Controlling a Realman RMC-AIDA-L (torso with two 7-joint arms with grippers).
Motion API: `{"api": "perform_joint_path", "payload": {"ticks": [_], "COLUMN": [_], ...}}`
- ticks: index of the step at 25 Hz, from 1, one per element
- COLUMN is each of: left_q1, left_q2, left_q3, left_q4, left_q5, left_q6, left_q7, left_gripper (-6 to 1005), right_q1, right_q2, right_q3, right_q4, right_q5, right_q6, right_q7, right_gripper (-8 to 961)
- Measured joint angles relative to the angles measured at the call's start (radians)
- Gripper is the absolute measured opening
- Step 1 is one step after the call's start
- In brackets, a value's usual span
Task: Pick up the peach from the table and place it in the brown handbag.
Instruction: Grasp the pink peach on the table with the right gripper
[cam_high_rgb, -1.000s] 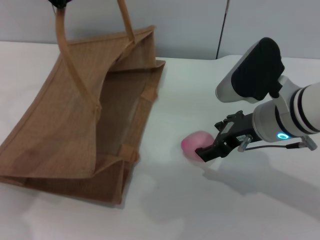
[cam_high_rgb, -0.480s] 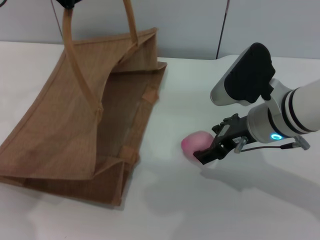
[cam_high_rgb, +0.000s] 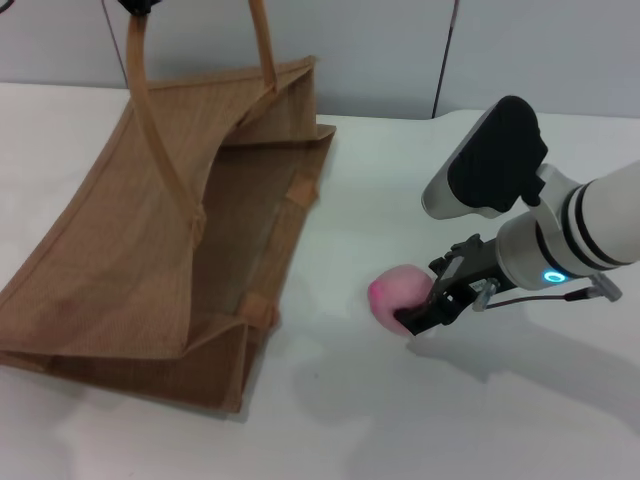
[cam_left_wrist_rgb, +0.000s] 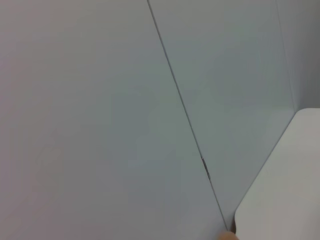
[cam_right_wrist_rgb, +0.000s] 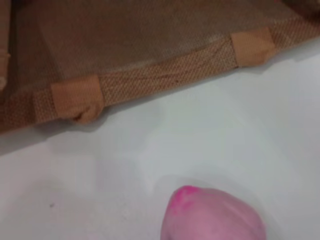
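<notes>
The peach (cam_high_rgb: 397, 288) lies on the white table (cam_high_rgb: 420, 420), right of the brown handbag (cam_high_rgb: 150, 230). My right gripper (cam_high_rgb: 408, 308) is down at the peach and open around it; one black finger (cam_high_rgb: 425, 312) shows along the peach's near side, the other is hidden behind it. In the right wrist view the peach (cam_right_wrist_rgb: 212, 215) is very close, with the handbag's lower edge (cam_right_wrist_rgb: 150, 80) beyond it. The handbag lies tilted with its mouth open towards the peach. One loop handle (cam_high_rgb: 135, 70) rises to my left gripper (cam_high_rgb: 138, 5) at the top edge of the head view.
A grey panelled wall (cam_high_rgb: 400, 50) runs behind the table. The left wrist view shows only that wall (cam_left_wrist_rgb: 125, 125) and a corner of the table (cam_left_wrist_rgb: 285, 190). Bare tabletop lies in front of and to the right of the peach.
My right gripper has lowered around the peach, and gripper and peach have shifted slightly right and towards me. The handbag's handle has been moved slightly to the right.
</notes>
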Motion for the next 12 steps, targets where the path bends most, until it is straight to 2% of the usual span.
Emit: {"api": "perform_joint_path", "payload": {"ticks": [7,12], "left_q1": [-0.005,-0.005], "left_q2": [0.0,0.0], "left_q3": [0.0,0.0], "left_q4": [-0.001,-0.003], "left_q5": [0.003,0.004], "left_q6": [0.0,0.0], "left_q7": [0.0,0.0], "left_gripper": [123,123], "right_q1": [0.033,0.071], "right_q2": [0.0,0.001], "right_q3": [0.0,0.0], "right_q4": [0.025,0.065], "right_q5": [0.001,0.001], "right_q6": [0.049,0.081], "right_q7": [-0.001,0.008], "right_gripper": [850,614]}}
